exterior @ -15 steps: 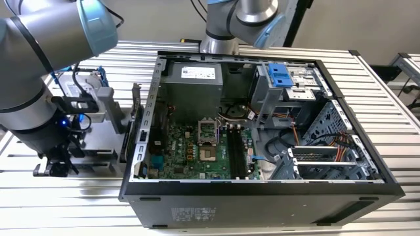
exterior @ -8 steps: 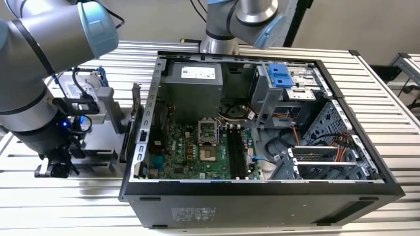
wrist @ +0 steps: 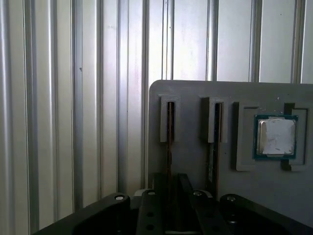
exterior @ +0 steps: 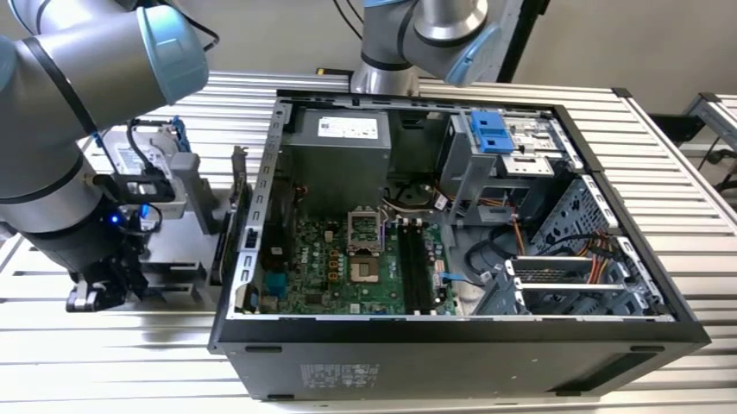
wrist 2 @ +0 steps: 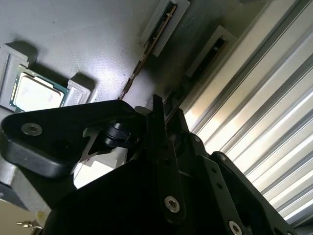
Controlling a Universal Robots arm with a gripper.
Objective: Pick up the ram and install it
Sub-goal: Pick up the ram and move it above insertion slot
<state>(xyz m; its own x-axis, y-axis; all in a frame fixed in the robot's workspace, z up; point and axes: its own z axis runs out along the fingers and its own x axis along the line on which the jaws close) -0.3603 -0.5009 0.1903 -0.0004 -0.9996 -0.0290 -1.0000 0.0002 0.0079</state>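
My gripper [wrist: 170,180] hangs over the ram [wrist: 169,128], which stands on edge in a slot of the grey tray [wrist: 193,90], outside the open computer case [exterior: 461,355]; the claw is open, not clenched on it

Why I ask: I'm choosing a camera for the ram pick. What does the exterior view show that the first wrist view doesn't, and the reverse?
Exterior view adds: the open computer case, its motherboard with black slots, and the arm. First wrist view adds: the ram and a second stick, each edge-on in a slot of a grey holder, with a processor chip in a recess beside them. Shared: the slatted table and the gripper, which in the first wrist view sits at the ram, the stick farther from the chip.
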